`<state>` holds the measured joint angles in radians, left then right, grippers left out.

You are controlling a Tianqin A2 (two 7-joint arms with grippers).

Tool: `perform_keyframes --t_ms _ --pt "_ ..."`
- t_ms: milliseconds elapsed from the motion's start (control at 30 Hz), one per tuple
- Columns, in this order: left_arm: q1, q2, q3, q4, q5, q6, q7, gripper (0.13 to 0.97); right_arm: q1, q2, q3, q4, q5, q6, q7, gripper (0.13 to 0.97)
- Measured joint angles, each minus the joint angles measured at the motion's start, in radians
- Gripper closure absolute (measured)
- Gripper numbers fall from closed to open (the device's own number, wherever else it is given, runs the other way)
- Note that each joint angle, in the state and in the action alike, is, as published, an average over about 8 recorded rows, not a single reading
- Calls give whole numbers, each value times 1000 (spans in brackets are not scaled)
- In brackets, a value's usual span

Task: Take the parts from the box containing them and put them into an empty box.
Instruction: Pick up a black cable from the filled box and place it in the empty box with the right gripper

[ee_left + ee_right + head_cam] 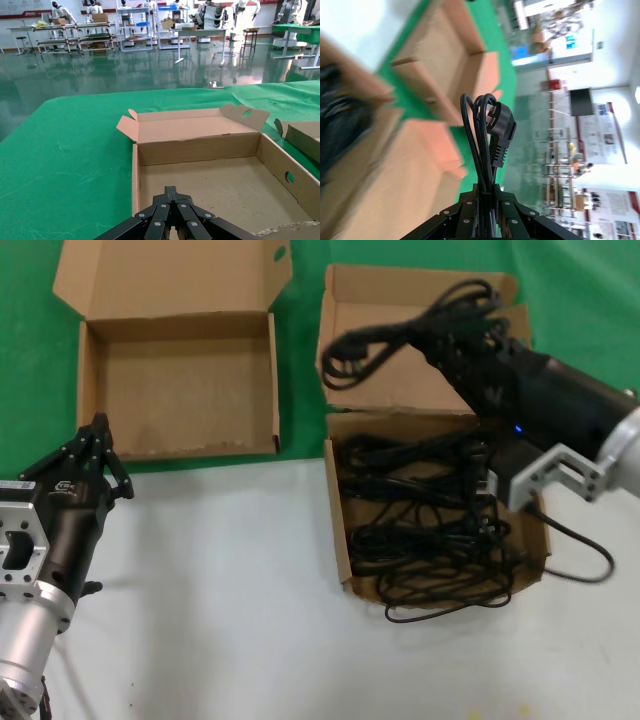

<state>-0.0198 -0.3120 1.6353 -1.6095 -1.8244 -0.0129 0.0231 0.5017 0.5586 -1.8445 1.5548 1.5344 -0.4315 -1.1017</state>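
1. The right gripper (440, 340) sits in the upper right of the head view, above the lid of the box of cords (345, 540). Its fingers are clamped on one bundled power cord (375, 350). In the right wrist view the cord (487, 135) rises straight out from between the fingers, with its moulded plug (501, 132) folded over at the top.

2. The held cord's long axis runs roughly left to right in the head view. Its looped end and plug trail to the left of the fingers, toward the gap between the two boxes.

3. The rest of the cords (430, 530) lie tangled in the tray at centre right, with one loop spilling over the near wall onto the grey surface (220, 590).

4. The empty box (175, 385) lies in the upper left of the head view, well apart from the held cord and directly left of it. The drop therefore calls for a leftward carry across the green strip between the boxes.

5. The left gripper (98, 445) hangs at the lower left, just beside the near wall of the empty box, with its fingers together (171, 215) and nothing between them. It is the nearer arm to that box, but the right arm has the cord.
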Motion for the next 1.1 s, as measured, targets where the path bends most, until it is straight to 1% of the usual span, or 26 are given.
perform_keyframes --t_ms 133,300,500,633,900,1100 --pt "0 0 0 0 0 0 0 952 40 -42 -25 0 -9 11 27 897" --pt "0 0 0 0 0 0 0 952 100 -122 -78 -37 -24 23 23 897" --pt "0 0 0 0 0 0 0 952 165 -239 -146 -127 -33 45 -25 897" --pt "0 0 0 0 0 0 0 952 190 -309 -169 -187 -18 54 -73 897" --pt "0 0 0 0 0 0 0 952 198 -421 -153 -270 54 42 -195 894" --pt "0 0 0 0 0 0 0 952 184 -475 -126 -307 98 19 -280 893"
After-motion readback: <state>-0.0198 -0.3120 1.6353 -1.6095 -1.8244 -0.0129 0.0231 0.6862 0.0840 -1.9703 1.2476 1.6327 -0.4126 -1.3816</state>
